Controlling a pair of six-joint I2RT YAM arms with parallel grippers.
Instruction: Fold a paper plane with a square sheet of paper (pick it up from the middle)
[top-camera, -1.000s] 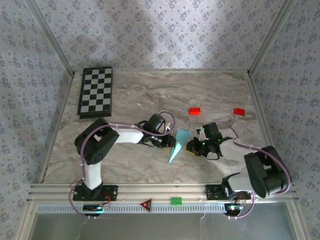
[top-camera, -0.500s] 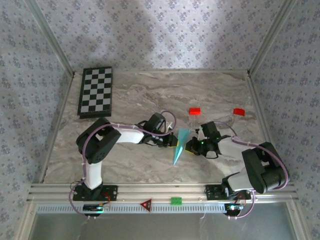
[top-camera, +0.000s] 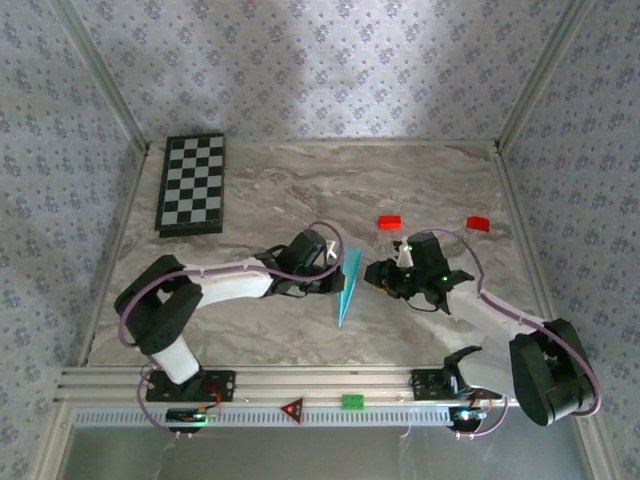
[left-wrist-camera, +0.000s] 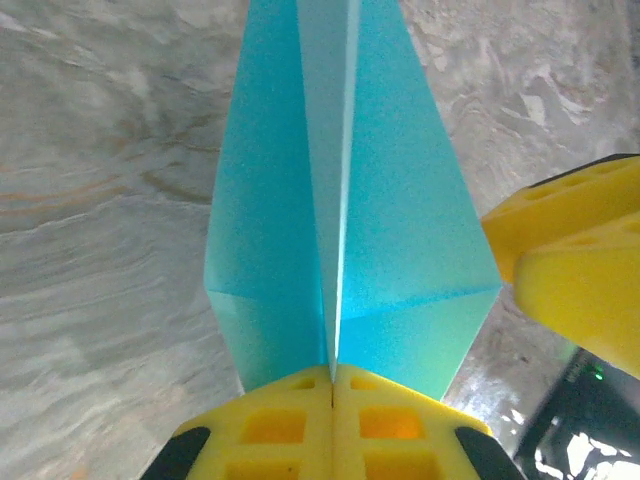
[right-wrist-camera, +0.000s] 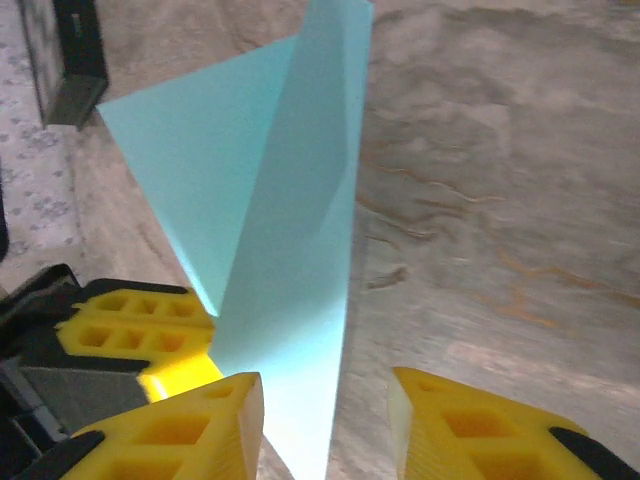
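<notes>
Toward the near edge of the table (top-camera: 250, 190), our left gripper (left-wrist-camera: 332, 380) is pinching the paper plane (top-camera: 346, 285) by its crease to hold the fold, our right gripper (right-wrist-camera: 325, 385) spread.

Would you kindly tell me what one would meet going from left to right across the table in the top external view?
chessboard → left pincer → paper plane → right pincer → right-hand red block. The other red block is left out because it overlaps the right pincer's span.
</notes>
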